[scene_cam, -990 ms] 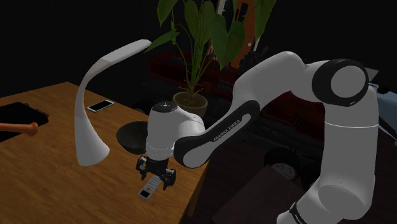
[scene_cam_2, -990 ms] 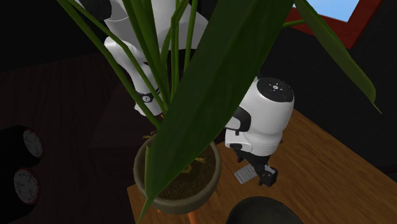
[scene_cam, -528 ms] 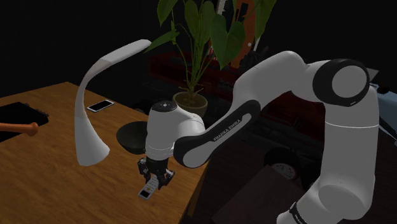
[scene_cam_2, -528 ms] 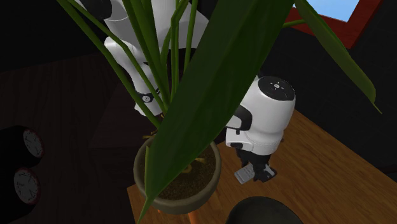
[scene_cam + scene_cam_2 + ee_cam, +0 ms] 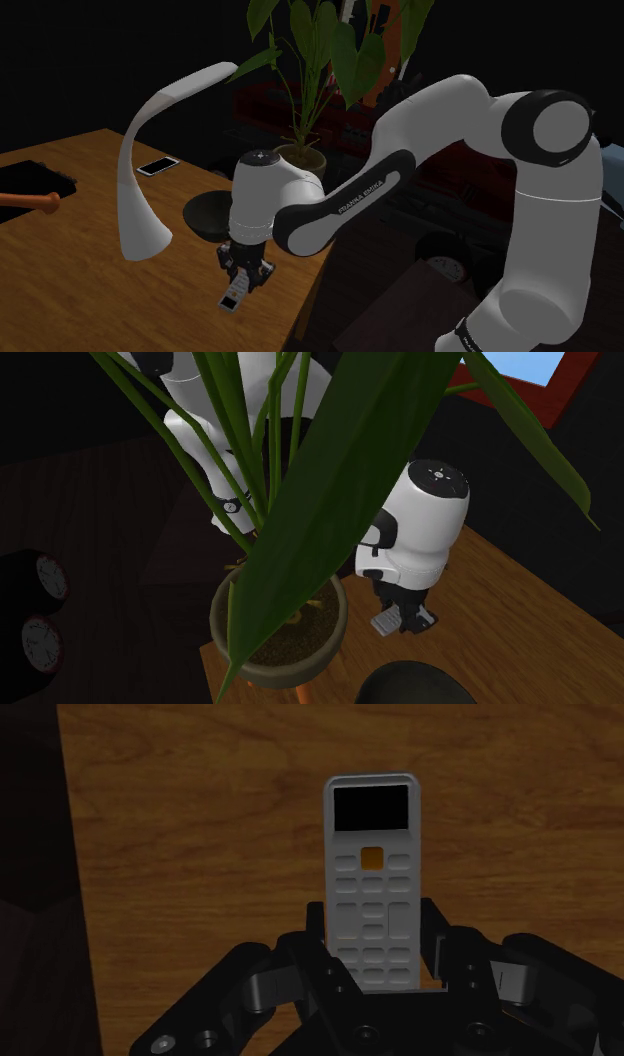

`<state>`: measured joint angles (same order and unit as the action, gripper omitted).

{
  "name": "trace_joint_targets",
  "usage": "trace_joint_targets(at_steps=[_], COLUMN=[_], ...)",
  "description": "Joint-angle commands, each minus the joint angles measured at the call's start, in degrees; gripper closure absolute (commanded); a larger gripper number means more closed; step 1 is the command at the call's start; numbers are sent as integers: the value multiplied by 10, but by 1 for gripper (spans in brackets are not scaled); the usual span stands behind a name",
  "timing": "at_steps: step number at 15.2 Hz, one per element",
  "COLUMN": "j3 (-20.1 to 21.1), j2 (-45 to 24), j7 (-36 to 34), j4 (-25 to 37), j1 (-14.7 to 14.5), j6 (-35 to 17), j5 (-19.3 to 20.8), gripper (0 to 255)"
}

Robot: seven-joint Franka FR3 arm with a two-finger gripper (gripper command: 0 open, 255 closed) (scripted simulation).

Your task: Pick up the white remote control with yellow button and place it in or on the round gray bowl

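Observation:
A white remote with a dark screen and one yellow button lies lengthwise between my fingers. My gripper is shut on its lower end. In the shoulder view the gripper points down near the table's front corner, and the remote sticks out below it, at or just above the wood. The round dark bowl sits a short way behind the hand. In the second exterior view the gripper clasps the remote, and the bowl's rim shows at the bottom edge.
A tall white curved lamp stands on the wooden table to the shoulder view's left of the bowl. A phone lies behind it. A potted plant stands past the table's edge, and its leaves block much of the second exterior view.
The fingers, wide apart a second ago, have shut on the remote. The hand has since shifted slightly upward, with the remote still in it.

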<state>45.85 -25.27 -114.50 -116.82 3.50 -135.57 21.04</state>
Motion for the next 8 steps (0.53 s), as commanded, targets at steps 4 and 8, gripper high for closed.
trace_joint_targets(at_steps=[4, 8], j3=[21, 36], j2=[27, 48], j7=[17, 30], j4=[6, 14], j1=[17, 29], j6=[28, 51], j5=[-28, -49], gripper=[255, 255])
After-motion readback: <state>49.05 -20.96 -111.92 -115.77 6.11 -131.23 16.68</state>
